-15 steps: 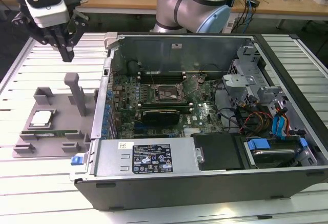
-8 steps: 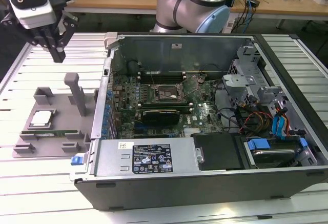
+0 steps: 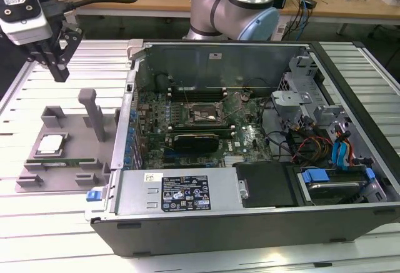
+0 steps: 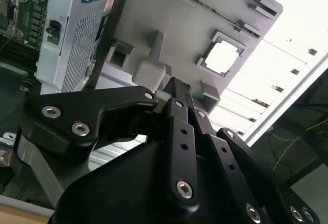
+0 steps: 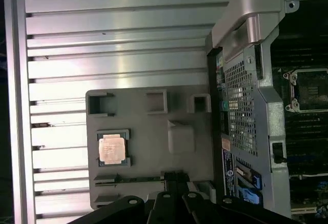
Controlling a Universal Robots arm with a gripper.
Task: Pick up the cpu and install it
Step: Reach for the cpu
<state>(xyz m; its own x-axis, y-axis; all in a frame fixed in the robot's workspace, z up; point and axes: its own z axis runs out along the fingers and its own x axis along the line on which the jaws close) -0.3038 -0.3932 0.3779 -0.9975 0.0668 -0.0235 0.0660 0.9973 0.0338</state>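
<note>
Slatted metal tabletop (image 3: 44,223) carries a grey holder (image 3: 74,140) whose square pocket keeps the cpu (image 3: 51,143) flat, metal side up for a grasp from above. The gripper (image 3: 60,73) hangs well above the holder's edge, fingers together and empty, beside the opened computer case (image 3: 206,60).

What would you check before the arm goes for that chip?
1. Cpu lies flat in tray: ok.
2. Gripper empty: ok.
3. Gripper above cpu: not ok, off to one side.
4. Jaws open: not ok, shut.
5. Case open: ok.
6. Socket ready: cannot tell.
</note>
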